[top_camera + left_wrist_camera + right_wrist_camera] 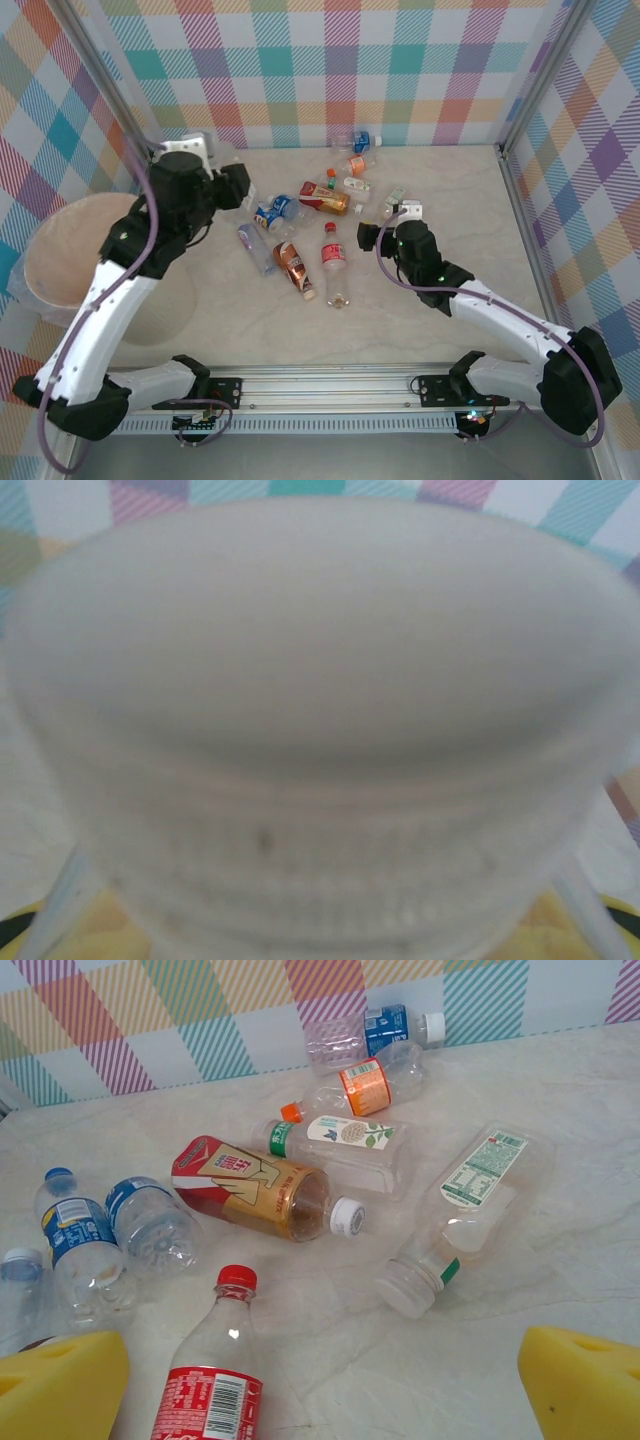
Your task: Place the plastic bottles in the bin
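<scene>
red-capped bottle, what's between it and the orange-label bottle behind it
In the right wrist view, two lying bottles: the gold-and-red labelled bottle with a white cap, then the green-capped bottle with a leaf label.

No legible text on bottles [255, 1190]

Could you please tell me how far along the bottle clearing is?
Done: no bottles discernible inside the pink bin. In hand: the left gripper has a pale, blurred object close up in its wrist view, possibly a bottle; the right gripper is open, holding nothing. Left: roughly ten plastic bottles lie on the table.
</scene>
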### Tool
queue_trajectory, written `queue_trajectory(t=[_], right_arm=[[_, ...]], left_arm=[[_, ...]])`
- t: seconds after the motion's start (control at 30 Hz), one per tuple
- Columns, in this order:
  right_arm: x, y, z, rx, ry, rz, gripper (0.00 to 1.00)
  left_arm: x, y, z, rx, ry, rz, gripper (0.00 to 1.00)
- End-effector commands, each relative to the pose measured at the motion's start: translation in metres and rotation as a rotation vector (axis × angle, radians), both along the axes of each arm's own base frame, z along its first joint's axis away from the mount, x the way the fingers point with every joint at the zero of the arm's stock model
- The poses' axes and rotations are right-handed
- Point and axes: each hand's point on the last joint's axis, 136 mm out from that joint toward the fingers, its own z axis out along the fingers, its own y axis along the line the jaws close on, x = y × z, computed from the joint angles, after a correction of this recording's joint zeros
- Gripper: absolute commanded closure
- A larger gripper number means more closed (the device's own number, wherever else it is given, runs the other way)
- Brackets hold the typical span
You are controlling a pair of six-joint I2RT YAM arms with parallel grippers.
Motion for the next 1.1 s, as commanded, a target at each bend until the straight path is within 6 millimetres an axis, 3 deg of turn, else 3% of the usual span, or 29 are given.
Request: queue_trajectory(t=[0.0, 0.3, 0.57, 0.83, 0.93, 1.07], right_arm=[[0.008, 0.002, 0.015, 0.025, -0.031, -0.026, 0.0], [0.015, 0.012, 0.028, 0.013, -0.051, 0.007, 0.0], [0.023, 0.021, 0.03, 0.014, -0.058, 0.02, 0.0], [0.031, 0.031, 0.046, 0.012, -0.075, 0.047, 0.0], [0.03, 0.032, 0.046, 0.012, -0.073, 0.054, 0.0], [0.029, 0.034, 0.044, 0.017, -0.059, 0.067, 0.0]], left_arm=[[-0.018, 0.044, 0.027, 0.123, -0.063, 0.143, 0.46], [-0.06, 0.119, 0.068, 0.306, -0.2, 0.442, 0.46], [-0.103, 0.191, 0.074, 0.506, -0.122, 0.858, 0.43], [-0.127, 0.225, 0.034, 0.511, 0.002, 0.986, 0.41], [-0.122, 0.234, 0.008, 0.507, 0.097, 1.0, 0.4], [-0.103, 0.252, -0.042, 0.463, 0.303, 0.989, 0.42]])
